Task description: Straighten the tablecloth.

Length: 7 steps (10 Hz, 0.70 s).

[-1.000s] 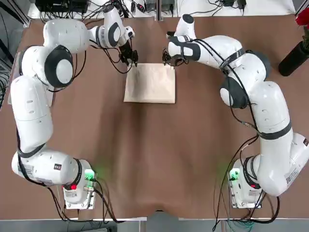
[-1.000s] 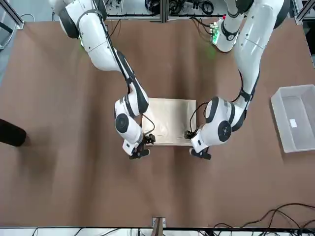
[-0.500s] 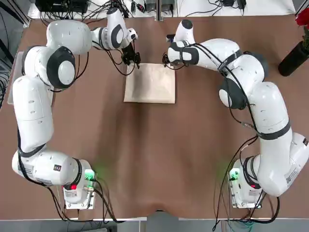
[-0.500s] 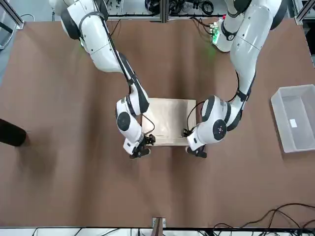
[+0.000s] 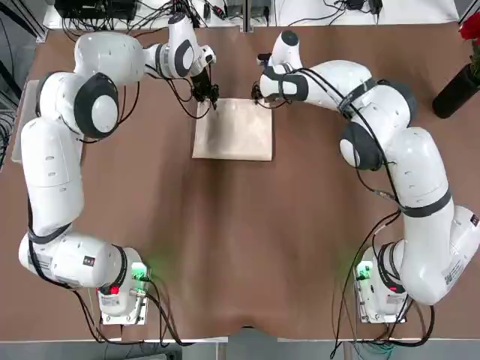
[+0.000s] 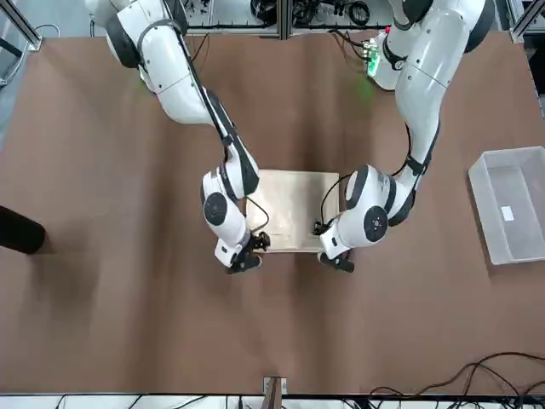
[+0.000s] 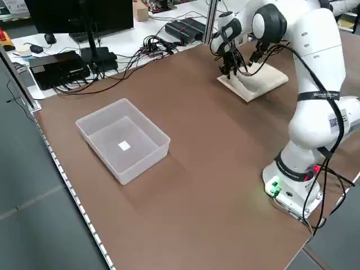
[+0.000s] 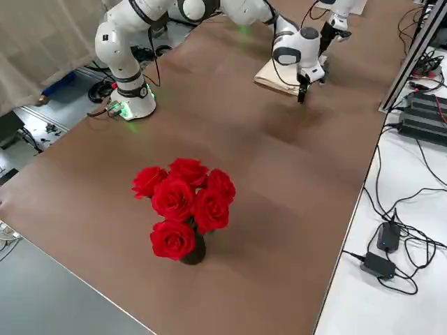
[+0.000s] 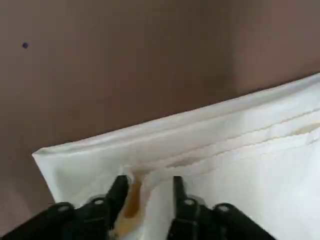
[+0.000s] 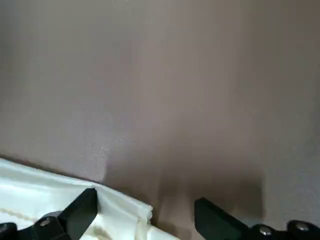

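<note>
At the far middle of the brown desk (image 5: 240, 247), the tablecloth (image 5: 234, 129) lies as a folded cream rectangle, flat, with its layered edges showing along the far side. Both arms reach out to that far edge, one at each corner.

The left gripper (image 5: 209, 94) stands at the cloth's far left corner. In the left wrist view its fingers (image 9: 119, 192) are set a little apart on top of the fabric, with a small ridge of cloth raised between them; the jaws are narrowed around that ridge but not pressed together.

The right gripper (image 5: 259, 94) is at the far right corner. In the right wrist view its fingers (image 10: 80, 212) are spread wide, one lying over the cloth's corner and the other over bare desk beyond the edge, so the corner sits between the open jaws.

A clear plastic bin (image 7: 124, 140) sits well apart at the robot's left, and a bunch of red roses (image 8: 183, 206) stands off at its right.
</note>
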{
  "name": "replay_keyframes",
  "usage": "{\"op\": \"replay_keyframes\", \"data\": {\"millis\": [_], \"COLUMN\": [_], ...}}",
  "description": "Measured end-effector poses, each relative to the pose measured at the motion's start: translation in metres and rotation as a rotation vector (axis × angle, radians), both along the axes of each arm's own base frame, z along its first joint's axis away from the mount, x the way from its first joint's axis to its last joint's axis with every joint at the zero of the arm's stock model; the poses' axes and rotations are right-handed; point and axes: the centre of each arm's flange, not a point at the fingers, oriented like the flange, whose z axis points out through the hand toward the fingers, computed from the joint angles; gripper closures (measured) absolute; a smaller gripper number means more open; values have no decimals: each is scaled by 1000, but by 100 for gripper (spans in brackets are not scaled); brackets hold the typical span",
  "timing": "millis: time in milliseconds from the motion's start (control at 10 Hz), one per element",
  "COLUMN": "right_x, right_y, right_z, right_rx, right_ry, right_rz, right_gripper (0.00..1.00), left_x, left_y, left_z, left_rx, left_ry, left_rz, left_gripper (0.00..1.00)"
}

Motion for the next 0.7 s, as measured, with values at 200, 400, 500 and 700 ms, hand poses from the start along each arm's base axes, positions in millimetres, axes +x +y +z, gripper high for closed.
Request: {"op": "replay_keyframes", "data": {"millis": [200,400,500,700], "right_x": [-1,-1,-1,-2], "right_y": [3,4,4,4], "right_z": [2,2,2,1], "right_rx": [3,4,5,5], "right_ry": [-2,-3,-6,-9], "right_rz": [3,4,4,4], "right_gripper": [24,33,35,35], "left_x": [0,-1,-1,-5], "left_y": [0,-3,-3,-2], "left_z": [0,0,0,0], "left_rx": [2,2,3,14], "left_ry": [-2,-3,-1,32], "left_rz": [-3,-9,-10,-23], "left_gripper": [79,97,97,97]}}
